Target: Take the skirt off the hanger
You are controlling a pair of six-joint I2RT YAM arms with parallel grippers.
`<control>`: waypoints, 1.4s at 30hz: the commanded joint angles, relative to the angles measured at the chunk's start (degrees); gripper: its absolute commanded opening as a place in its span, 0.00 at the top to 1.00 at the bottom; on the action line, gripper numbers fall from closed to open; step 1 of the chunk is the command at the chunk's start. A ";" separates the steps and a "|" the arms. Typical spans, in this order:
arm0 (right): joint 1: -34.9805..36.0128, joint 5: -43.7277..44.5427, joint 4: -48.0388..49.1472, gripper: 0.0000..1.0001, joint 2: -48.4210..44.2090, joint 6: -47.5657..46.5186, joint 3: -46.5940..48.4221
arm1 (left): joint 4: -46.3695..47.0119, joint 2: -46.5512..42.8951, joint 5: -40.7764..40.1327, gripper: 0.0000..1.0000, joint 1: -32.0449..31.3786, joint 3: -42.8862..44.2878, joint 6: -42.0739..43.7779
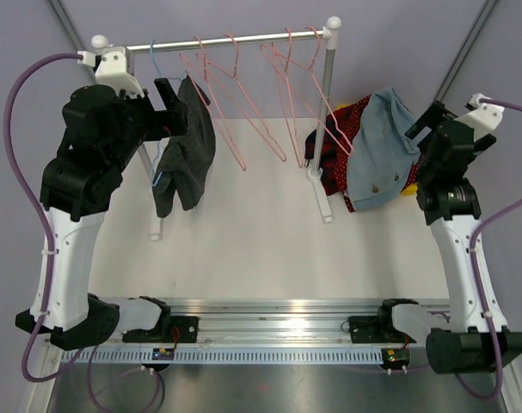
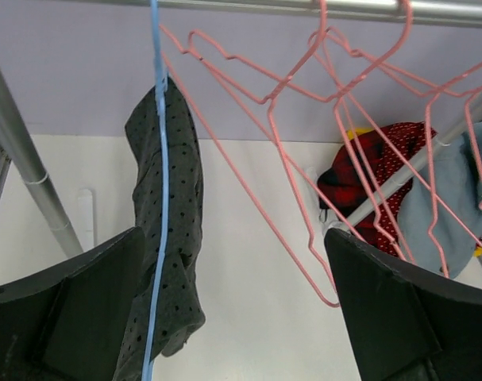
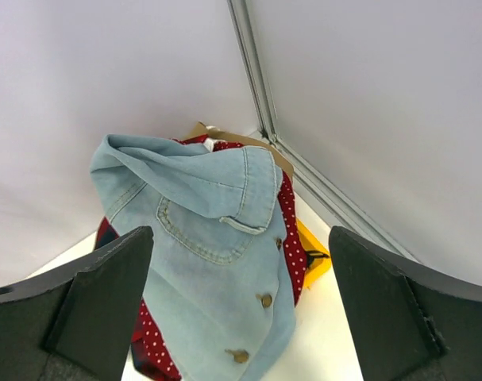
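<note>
skirt: the dark grey dotted skirt (image 2: 175,238) hung draped on the blue hanger (image 2: 160,198) at the left end of the rail (image 1: 243,39), lower hem hanging free above the tabletop (image 1: 243,249); not off the hanger.
left fingers: you had the left fingers (image 2: 74,309) spread wide, nothing clamped between them. In the left wrist view the skirt and blue hanger sat in the gap, toward the left-hand finger. Contact or not, can't tell.
left arm: you held it raised by the rack's left end, wrist level with the skirt's upper part in the top view.
right fingers: you had the right fingers (image 3: 82,309) wide apart too, holding nothing, aimed at the clothes pile.
right arm: up on the right side of the tabletop, well apart from the skirt.
pink hangers (image 2: 285,163): several bare wire ones on the same rail, right of the blue hanger, tilted and tangled across each other.
clothes pile: light blue denim garment (image 3: 217,270) with buttons lay on top of a red dotted garment (image 3: 288,230), just beside the rack's right post (image 1: 327,86); something yellow (image 3: 312,250) peeked out from underneath at the far side.
rack: silver rail with white end knobs, standing on the tabletop.
</note>
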 commanded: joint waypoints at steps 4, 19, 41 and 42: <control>0.35 -3.59 -5.23 0.01 -10.43 3.73 -7.80 | 2.04 0.60 -3.83 0.01 2.88 -6.65 1.08; 0.35 -12.72 -8.32 0.05 -19.58 4.53 -14.40 | 5.91 7.28 2.50 1.00 10.00 -4.04 -0.33; 61.13 -10.05 -8.23 0.01 5.00 -19.11 23.90 | 1.52 1.13 10.41 1.00 9.83 7.57 -7.36; 63.34 -8.97 -7.01 0.01 6.32 -18.77 24.09 | 1.26 1.04 10.50 1.00 9.83 7.75 -7.71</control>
